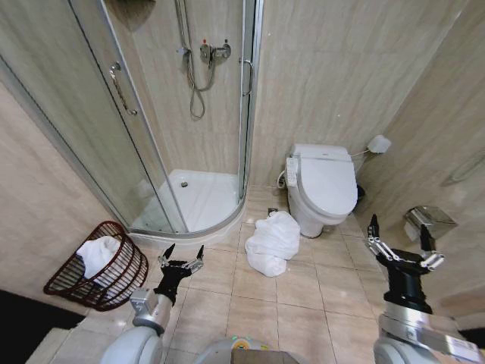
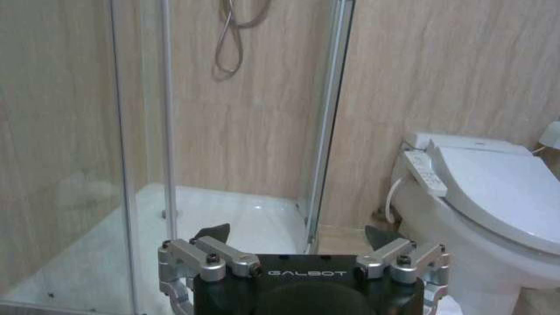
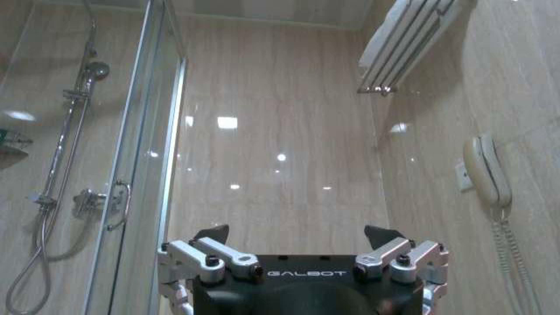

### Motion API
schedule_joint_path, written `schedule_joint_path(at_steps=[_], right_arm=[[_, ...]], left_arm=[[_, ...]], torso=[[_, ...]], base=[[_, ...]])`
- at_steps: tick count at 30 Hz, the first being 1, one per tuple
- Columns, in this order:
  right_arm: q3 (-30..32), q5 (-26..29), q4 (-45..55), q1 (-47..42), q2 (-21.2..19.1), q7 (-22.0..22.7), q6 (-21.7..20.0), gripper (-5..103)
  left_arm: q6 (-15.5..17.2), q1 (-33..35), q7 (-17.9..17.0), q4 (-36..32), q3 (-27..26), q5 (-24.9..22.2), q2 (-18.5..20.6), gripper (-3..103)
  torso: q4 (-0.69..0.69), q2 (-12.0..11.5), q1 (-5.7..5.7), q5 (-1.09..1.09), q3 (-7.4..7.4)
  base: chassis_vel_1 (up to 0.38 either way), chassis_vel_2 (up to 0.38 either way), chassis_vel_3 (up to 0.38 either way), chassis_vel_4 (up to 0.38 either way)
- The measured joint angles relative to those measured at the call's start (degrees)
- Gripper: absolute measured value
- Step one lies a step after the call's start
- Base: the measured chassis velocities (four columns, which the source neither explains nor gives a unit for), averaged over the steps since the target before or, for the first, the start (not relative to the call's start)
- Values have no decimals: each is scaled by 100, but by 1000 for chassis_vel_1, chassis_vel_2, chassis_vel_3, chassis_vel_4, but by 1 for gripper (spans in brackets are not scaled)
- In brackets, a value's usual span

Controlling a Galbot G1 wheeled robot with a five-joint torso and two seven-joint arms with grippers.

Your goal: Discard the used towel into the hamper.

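Note:
A crumpled white towel (image 1: 273, 241) lies on the tiled floor in front of the toilet. The hamper (image 1: 97, 267), a reddish-brown wire basket, leans at the left by the wall with white cloth (image 1: 98, 253) inside it. My left gripper (image 1: 183, 256) is open low at the left, between the hamper and the towel, holding nothing. My right gripper (image 1: 395, 236) is open at the right, well clear of the towel. In the left wrist view the open left gripper (image 2: 300, 235) faces the shower; in the right wrist view the open right gripper (image 3: 298, 235) faces the wall.
A glass shower cabin (image 1: 189, 114) fills the back left, its curved white tray (image 1: 203, 199) reaching toward the towel. A white toilet (image 1: 324, 186) stands right of the towel. A metal paper holder (image 1: 429, 220) juts from the right wall. Open tiled floor lies in front.

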Motion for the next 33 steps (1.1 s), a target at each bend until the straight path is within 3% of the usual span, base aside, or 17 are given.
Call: schedule_joint_path(at_steps=[33], right_arm=[[0,0,0,0,0,0,0,100]], left_arm=[[0,0,0,0,0,0,0,100]], torso=[[1,-765,-332,0,-432]], base=[[-14,-14,-14,-14]])
